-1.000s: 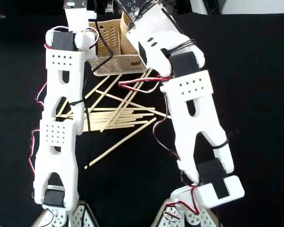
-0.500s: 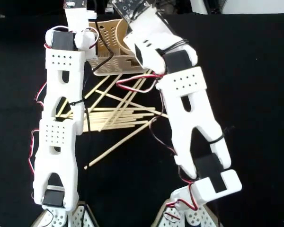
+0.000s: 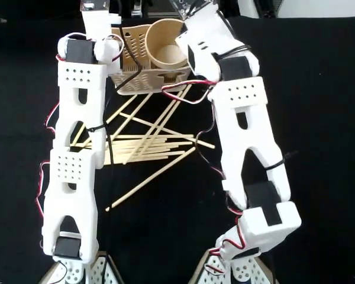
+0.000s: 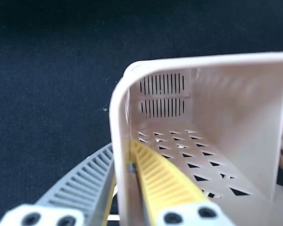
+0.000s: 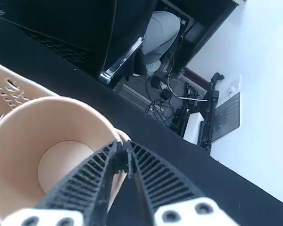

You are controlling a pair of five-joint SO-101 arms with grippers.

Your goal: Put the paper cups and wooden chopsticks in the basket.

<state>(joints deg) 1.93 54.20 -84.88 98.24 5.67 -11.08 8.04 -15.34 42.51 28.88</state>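
Left wrist view: left gripper (image 4: 125, 167) jaws clamped on basket (image 4: 236, 94) wall, one finger inside, one outside. Right wrist view: right gripper (image 5: 120, 157) pinches paper cup (image 5: 47, 141) rim (cup tilted). High view: cup over basket; wooden chopsticks (image 3: 148, 145) scattered on table (image 3: 319, 118).

The left arm (image 3: 77, 148) stretches straight forward from its base. The left gripper (image 4: 120, 147) is clamped on the wall of the basket (image 4: 254, 117), its yellow finger (image 4: 162, 181) inside and its grey finger (image 4: 80, 181) outside. The right arm (image 3: 244, 136) extends forward beside it, its wrist angled inward. The right gripper (image 5: 121, 153) pinches the rim of the paper cup (image 5: 28, 127) between closed fingers (image 5: 155, 183).
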